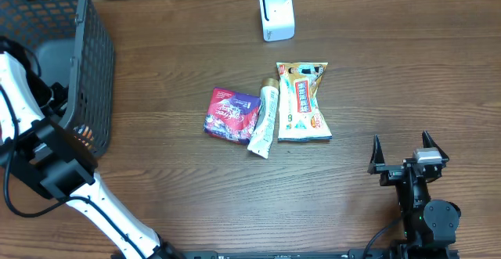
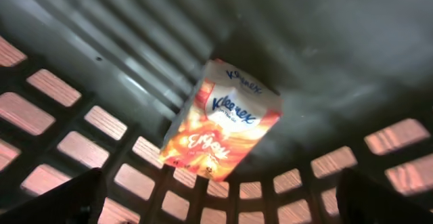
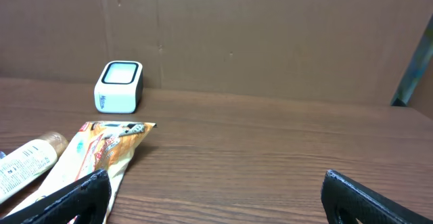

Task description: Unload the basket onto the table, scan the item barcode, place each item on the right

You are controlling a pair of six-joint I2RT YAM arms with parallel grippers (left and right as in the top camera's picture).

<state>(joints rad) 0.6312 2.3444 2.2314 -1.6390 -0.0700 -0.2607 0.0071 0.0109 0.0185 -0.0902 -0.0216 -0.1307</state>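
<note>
A dark mesh basket (image 1: pixel 94 63) fills the upper left of the overhead frame, and the white left arm (image 1: pixel 19 102) reaches into it from the lower left. In the left wrist view the left gripper (image 2: pixel 223 204) hangs open over the basket floor, its two dark fingertips at the bottom corners of the frame with nothing between them. An orange and white Kleenex pack (image 2: pixel 223 119) lies flat at the centre of that frame, apart from both fingers. On the brown tabletop (image 1: pixel 391 71), near the middle of the overhead frame, three items lie side by side: a red and purple packet (image 1: pixel 231 114), a white tube (image 1: pixel 264 122) touching its right edge, and an orange and white snack bag (image 1: pixel 303 102) just right of the tube. A small white scanner (image 1: pixel 276 13) stands at top centre, well apart from them. The right gripper (image 1: pixel 405 151) sits at the lower right, open and empty.
</note>
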